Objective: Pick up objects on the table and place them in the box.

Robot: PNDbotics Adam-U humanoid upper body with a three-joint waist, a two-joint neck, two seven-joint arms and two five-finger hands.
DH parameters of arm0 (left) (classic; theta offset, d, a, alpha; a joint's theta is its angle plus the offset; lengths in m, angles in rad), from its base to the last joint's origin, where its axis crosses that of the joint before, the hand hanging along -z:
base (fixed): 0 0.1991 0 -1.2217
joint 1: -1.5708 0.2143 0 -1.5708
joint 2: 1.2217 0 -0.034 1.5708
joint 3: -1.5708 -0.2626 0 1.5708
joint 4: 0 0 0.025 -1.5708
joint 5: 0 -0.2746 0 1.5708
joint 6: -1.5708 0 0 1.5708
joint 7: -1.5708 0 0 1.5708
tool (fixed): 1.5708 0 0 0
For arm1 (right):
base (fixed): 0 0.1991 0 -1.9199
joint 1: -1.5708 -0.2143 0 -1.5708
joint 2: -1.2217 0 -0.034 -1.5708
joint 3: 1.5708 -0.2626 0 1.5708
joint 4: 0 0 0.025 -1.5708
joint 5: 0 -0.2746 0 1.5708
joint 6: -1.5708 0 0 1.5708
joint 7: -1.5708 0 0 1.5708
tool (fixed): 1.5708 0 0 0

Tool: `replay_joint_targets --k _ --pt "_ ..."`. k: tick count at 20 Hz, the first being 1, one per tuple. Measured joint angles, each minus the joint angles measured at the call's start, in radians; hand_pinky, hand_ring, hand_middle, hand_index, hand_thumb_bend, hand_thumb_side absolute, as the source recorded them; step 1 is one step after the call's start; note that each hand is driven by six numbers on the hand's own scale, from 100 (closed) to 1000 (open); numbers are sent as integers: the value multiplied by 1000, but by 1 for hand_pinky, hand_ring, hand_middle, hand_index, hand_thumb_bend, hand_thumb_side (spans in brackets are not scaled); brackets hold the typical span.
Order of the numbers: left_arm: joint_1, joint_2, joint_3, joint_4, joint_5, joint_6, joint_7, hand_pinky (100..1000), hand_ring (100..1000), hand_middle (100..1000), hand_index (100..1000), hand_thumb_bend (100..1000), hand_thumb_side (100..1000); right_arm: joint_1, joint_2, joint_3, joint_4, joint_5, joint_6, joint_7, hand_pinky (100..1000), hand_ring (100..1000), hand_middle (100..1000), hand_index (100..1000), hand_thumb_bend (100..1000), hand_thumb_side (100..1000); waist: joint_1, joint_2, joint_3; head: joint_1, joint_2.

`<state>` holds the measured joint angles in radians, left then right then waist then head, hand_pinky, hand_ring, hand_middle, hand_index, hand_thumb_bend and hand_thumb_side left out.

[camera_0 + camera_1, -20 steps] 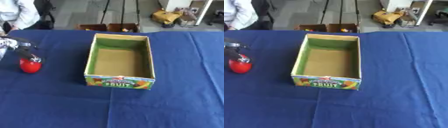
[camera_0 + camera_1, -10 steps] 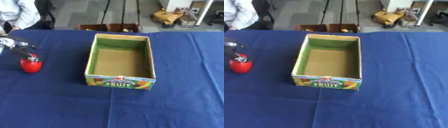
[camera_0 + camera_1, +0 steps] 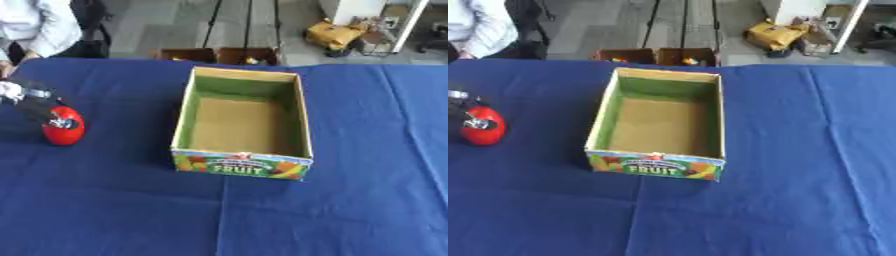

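Observation:
A round red fruit [image 3: 64, 129] sits on the blue tablecloth at the far left. My left hand [image 3: 31, 98] comes in from the left edge, and its dark fingers [image 3: 474, 121] curl over the top and front of the fruit. Most of the hand is cut off by the picture's edge. The open cardboard box [image 3: 303, 126], with a green inner wall and a "FRUIT" label on its near side, stands in the middle of the table with nothing in it. My right hand shows in no view.
The blue table [image 3: 350, 210] stretches wide in front of and to the right of the box. Beyond its far edge stand cardboard boxes [image 3: 658, 54] on the floor and a yellow bag [image 3: 770, 36]. A person in a white sleeve is at the far left corner.
The fingers of my left hand have moved a little further across the red fruit. The fruit and the box stay where they were.

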<state>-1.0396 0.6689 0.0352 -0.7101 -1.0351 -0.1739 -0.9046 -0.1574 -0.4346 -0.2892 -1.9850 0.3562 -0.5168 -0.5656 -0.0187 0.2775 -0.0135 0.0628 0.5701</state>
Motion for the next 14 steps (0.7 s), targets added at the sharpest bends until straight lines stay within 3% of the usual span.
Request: replay_joint_targets --k 3,8,14 --pt "3 0 0 7 -2 0 0 696 816 1000 1000 336 653 0 1 0 0 -4 1 -2 720 776 668 801 100 1000 -2 0 0 0 0" --pt "8 0 0 13 -2 0 0 649 808 1000 1000 372 673 0 8 0 0 -6 1 -6 720 776 663 799 100 1000 -2 1 0 0 0" --pt "11 5 0 24 8 5 1 554 742 1000 1000 355 654 0 8 -1 0 -6 3 -11 720 775 656 790 100 1000 -2 4 -7 0 -2"
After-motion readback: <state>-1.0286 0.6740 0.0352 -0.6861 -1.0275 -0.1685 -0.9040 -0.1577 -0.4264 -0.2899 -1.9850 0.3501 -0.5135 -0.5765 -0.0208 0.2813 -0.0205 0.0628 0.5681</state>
